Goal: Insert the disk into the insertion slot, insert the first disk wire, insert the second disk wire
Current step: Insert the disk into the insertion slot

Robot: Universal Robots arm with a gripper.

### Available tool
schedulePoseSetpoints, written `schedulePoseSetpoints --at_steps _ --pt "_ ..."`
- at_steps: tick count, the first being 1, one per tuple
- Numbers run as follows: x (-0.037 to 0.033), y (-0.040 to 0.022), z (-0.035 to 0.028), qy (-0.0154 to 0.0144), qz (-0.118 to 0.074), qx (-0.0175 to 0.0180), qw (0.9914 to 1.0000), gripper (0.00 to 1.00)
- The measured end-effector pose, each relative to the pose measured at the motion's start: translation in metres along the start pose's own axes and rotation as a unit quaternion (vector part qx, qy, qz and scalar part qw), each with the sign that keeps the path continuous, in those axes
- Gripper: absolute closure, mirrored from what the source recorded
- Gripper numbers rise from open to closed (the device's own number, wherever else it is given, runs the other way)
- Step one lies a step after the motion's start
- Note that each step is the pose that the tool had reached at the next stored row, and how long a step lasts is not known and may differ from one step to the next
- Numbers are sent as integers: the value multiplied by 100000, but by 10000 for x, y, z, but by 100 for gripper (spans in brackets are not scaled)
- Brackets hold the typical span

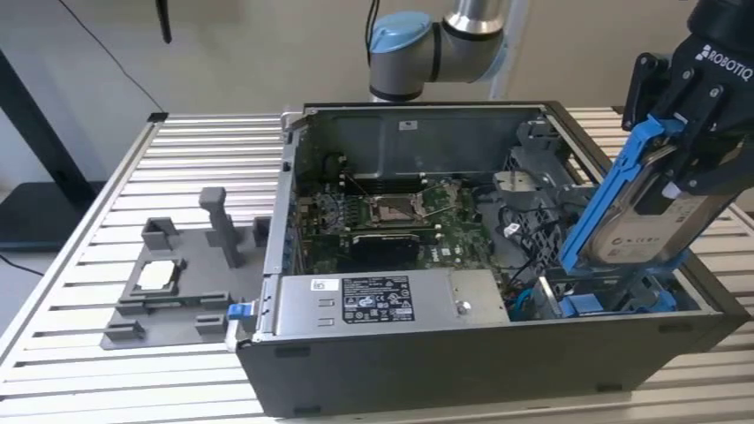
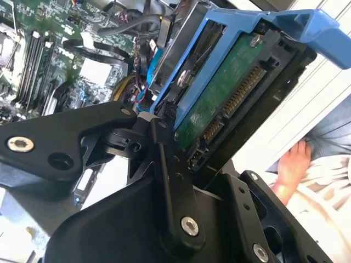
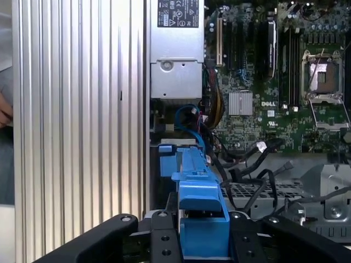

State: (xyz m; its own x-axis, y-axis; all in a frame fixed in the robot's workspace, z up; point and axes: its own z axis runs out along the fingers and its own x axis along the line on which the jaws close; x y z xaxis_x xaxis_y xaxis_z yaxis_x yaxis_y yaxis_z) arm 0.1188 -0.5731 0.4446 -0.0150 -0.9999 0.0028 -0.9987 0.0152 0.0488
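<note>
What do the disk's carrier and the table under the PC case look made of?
The carrier framing the disk looks like moulded plastic: bright blue, matte, thin-walled. The table looks like bare aluminium, judging by its silver, dully shining slats; steel is possible.

A pale, plain wall (image 1: 260, 53) spans the exterior view from ten to one o'clock. It is evenly lit, without hard shadows. A thin black cable (image 1: 118, 62) slants down it at eleven o'clock. The surface (image 1: 189, 141) is silver metal built of parallel ribbed slats, which look bright in the first wrist view (image 3: 82, 137) too. At nine o'clock a dark slanted post (image 1: 39, 124) stands beside the surface, above a black base (image 1: 35, 216) on the light floor (image 1: 14, 283).
</note>
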Motion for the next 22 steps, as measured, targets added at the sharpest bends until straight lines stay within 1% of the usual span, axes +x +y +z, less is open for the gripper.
schedulePoseSetpoints --at_steps 6,7,10,11,12,16,22 --pt "0 -4 90 14 -345 0 99999 67" --pt "0 -6 124 16 -376 1 99999 67" --pt "0 -9 174 20 -412 2 99999 67" --pt "0 -10 207 14 -442 1 99999 67" --pt "0 -11 223 21 -458 2 99999 67" --pt "-1 -13 275 -18 -550 4 99998 67" --pt "-1 -17 337 -37 -700 3 99998 67"
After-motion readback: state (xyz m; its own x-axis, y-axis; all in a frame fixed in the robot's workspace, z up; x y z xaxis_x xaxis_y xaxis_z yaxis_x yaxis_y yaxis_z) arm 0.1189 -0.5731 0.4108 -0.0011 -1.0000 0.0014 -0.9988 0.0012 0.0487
